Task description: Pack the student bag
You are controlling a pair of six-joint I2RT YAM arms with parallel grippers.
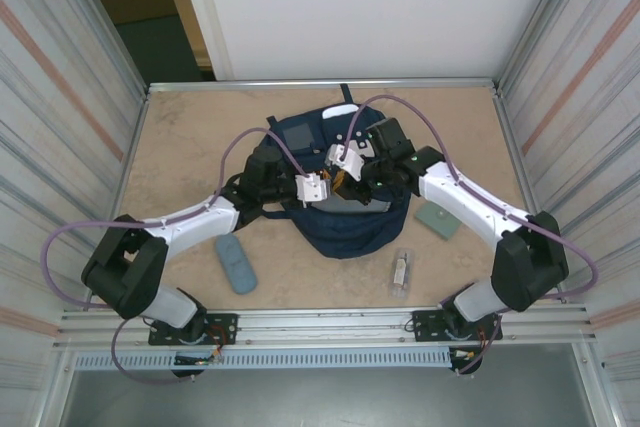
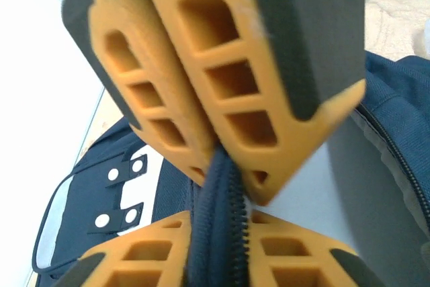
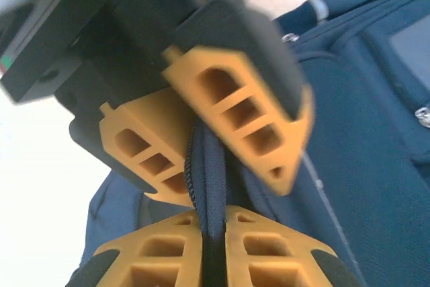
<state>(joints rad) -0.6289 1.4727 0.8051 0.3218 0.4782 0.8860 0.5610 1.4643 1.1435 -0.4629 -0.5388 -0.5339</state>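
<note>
Both grips are too small to judge from above, where the left gripper (image 1: 325,188) and right gripper (image 1: 347,173) meet over the student bag (image 1: 350,233), centred on a tan table (image 1: 180,157) between striped, pleated curtains (image 1: 60,97). Left wrist: cropped left jaws clamp the bag's zipper fold. Right wrist: right jaws pinch that fold, blurred.

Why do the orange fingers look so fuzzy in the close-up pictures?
Left wrist view: the right hand is probably too near the lens, so it smears, and the left side of the picture washes out white. Right wrist view: the left hand blurs the same way, and the student bag looks soft. Top external view: evenly lit and sharp.
</note>
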